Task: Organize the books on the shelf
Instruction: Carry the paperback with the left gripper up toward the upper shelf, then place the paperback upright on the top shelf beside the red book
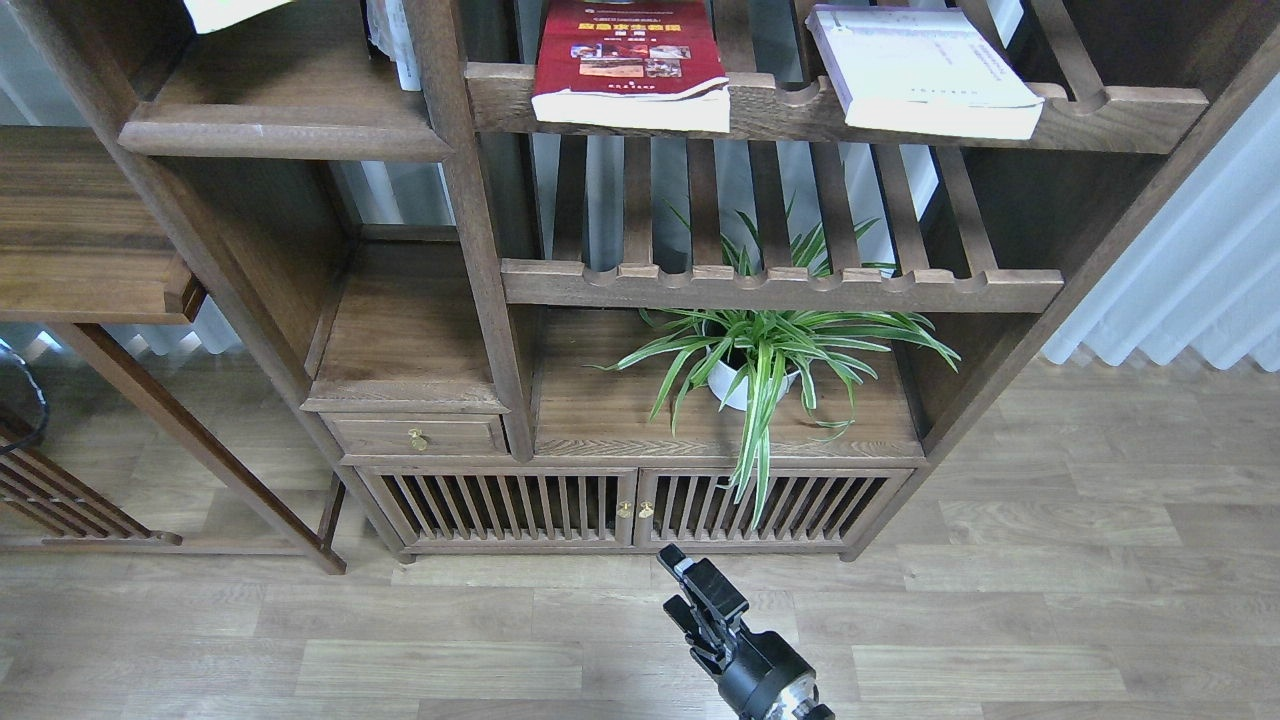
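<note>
A dark red book with photos [630,60] lies flat on the upper slatted rack [770,110], overhanging its notched front rail. A pale lavender-white book [920,70] lies flat on the same rack to the right. The shelf [290,130], a solid dark plank with a rounded front edge, is at upper left. A pale cream corner [230,10] is in the air over it at the top edge; I cannot tell what it is. The yellow-green book does not show clearly. My right gripper [700,595] is low over the floor in front of the cabinet, empty, far below the books. My left gripper is out of view.
A second slatted rack [780,285] sits lower, with a potted spider plant [760,360] below it. There is a small drawer [418,437] and slatted cabinet doors [630,508]. A side table [80,250] stands left. White items [395,45] stand behind the post. A curtain [1190,290] hangs right.
</note>
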Tool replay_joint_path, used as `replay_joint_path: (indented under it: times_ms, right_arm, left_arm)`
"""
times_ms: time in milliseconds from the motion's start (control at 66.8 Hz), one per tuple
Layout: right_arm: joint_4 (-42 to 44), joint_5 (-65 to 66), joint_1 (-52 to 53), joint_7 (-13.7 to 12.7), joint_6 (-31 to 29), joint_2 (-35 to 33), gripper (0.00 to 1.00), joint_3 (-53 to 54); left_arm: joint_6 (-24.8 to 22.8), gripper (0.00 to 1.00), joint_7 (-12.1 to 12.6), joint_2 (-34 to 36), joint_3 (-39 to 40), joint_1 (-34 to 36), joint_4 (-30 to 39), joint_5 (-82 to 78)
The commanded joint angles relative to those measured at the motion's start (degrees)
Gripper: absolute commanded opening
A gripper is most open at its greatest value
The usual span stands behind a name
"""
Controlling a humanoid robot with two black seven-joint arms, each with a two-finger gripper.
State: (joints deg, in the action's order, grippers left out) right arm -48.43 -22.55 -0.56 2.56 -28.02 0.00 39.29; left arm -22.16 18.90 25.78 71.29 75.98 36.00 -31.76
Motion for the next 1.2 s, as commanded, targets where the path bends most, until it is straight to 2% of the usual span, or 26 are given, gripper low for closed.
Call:
replay_joint_path:
  times_ms: [0, 45, 105, 180, 374, 494, 1183]
  right_arm:
    - [-0.4, 0.0, -0.2, 0.1, 0.0, 0.0, 0.99, 0.1]
    - [-0.6, 0.0, -0.4, 0.0, 0.0, 0.0, 0.99, 0.3]
    - [-0.7, 0.0, -0.5, 0.0, 0.0, 0.0, 0.99, 1.0]
    - [-0.8, 0.0, -0.5, 0.0, 0.0, 0.0, 0.99, 1.5]
    - [-1.9, 0.0, -0.6, 0.0, 0.0, 0.0, 0.99, 1.5]
    - [-2.1, 0.0, -0.8, 0.0, 0.0, 0.0, 0.99, 1.5]
    - [-3.8, 0.0, -2.3, 0.0, 0.0, 0.0, 0.99, 1.6]
  left_arm:
    - [-3.9, 0.05, -4.2, 1.8, -1.1, -0.5, -0.4, -0.3]
    - [-5.8, 0.05, -6.6, 2.4, -1.2, -0.6, -1.0, -0.3]
    - [-5.8, 0.05, -9.9, 3.1, -1.2, -0.6, -2.9, -0.2]
    - [-5.8, 0.05, -12.2, 3.6, -1.3, -0.7, -5.1, -0.2]
    - [-5.8, 0.06, -13.7, 3.9, -1.2, -1.1, -6.7, 0.1]
    - [-5.8, 0.06, -16.6, 3.2, -1.3, -1.2, -8.4, 0.0]
    - [-5.8, 0.06, -16.1, -2.8, -5.6, 0.0, -16.6, 0.3]
